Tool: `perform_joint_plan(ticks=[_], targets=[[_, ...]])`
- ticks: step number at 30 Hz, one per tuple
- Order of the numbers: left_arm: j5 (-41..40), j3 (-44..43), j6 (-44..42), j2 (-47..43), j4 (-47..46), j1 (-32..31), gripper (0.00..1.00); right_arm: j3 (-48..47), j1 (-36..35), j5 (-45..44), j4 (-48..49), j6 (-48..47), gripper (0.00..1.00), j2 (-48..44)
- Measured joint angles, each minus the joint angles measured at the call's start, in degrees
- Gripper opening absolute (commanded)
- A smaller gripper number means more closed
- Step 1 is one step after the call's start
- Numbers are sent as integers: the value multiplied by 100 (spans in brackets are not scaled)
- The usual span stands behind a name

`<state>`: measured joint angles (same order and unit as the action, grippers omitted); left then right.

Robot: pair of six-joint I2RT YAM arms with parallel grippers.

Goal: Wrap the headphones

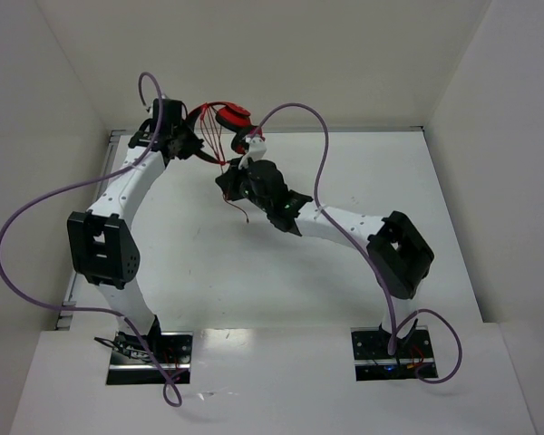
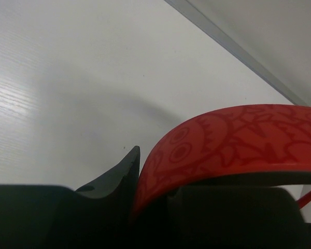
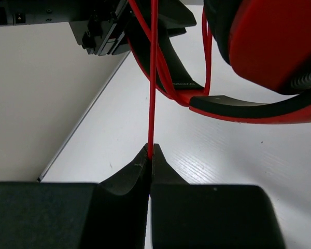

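The red headphones (image 1: 231,118) hang above the far middle of the table. My left gripper (image 1: 192,145) is shut on the patterned red band (image 2: 238,140), which fills the lower right of the left wrist view. My right gripper (image 3: 150,153) is shut on the thin red cord (image 3: 152,78), which runs taut up from my fingertips to the band (image 3: 259,111) and a red cup (image 3: 269,41). Loops of cord (image 1: 216,136) hang between the two grippers in the top view. The right gripper (image 1: 240,172) sits just below and right of the headphones.
White walls close the table on the left, back and right; a metal rail (image 1: 118,136) runs along the far left edge. Purple robot cables (image 1: 319,145) arc over both arms. The left arm's body (image 3: 101,23) is close above in the right wrist view.
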<state>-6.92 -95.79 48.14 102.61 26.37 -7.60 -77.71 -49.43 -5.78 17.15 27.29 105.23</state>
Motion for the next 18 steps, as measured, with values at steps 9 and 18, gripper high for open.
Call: perform_joint_plan(ticks=[9,18], targets=[[551,-107,42,81,284,-22,0,660,0,-254,780,-15,6,-87],[632,-107,354,81,-59,44,0,1488,-140,-455,911,-28,1,-420]])
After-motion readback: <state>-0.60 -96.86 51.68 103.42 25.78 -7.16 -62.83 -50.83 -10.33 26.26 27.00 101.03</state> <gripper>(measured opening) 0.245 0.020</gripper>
